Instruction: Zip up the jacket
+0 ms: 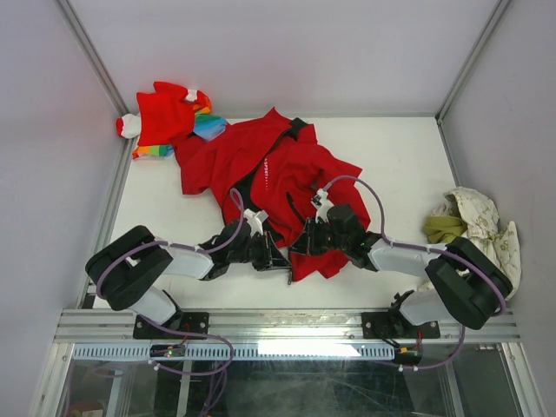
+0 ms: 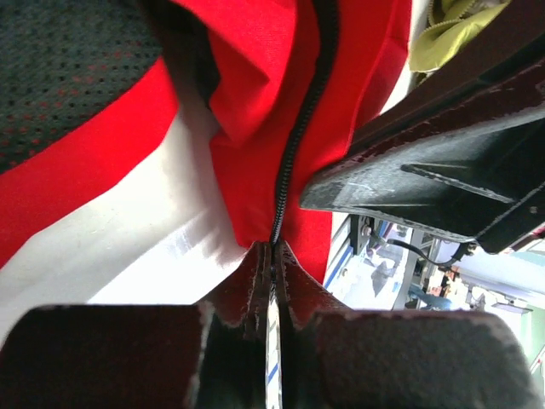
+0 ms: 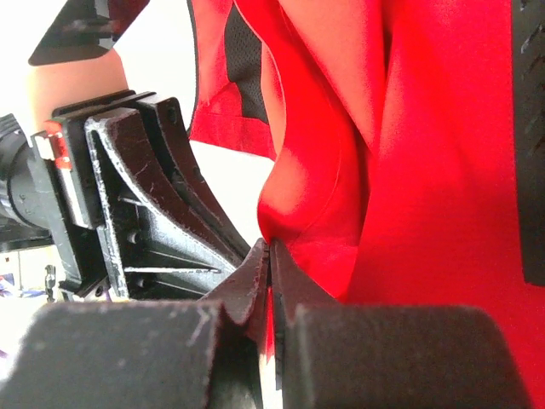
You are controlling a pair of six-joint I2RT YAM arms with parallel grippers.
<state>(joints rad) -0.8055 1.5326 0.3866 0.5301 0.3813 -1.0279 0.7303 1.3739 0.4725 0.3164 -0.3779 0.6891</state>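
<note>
White counter, grey walls: large bright red fabric jacket sprawls centre, unzipped. Left tool clenched on its dark zipper edge, right tool pinching near hem fold, likely aligning halves.

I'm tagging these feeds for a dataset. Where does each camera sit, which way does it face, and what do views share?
Top external: above and behind the bases, looking down on the table; both arms show, left gripper and right gripper at the jacket.
Left wrist: on the left arm, looking along its shut fingers pinching the zipper.
Right wrist: on the right arm, looking along its shut fingers pinching red fabric.
Shared: each wrist view shows the jacket and the other arm's gripper.
</note>
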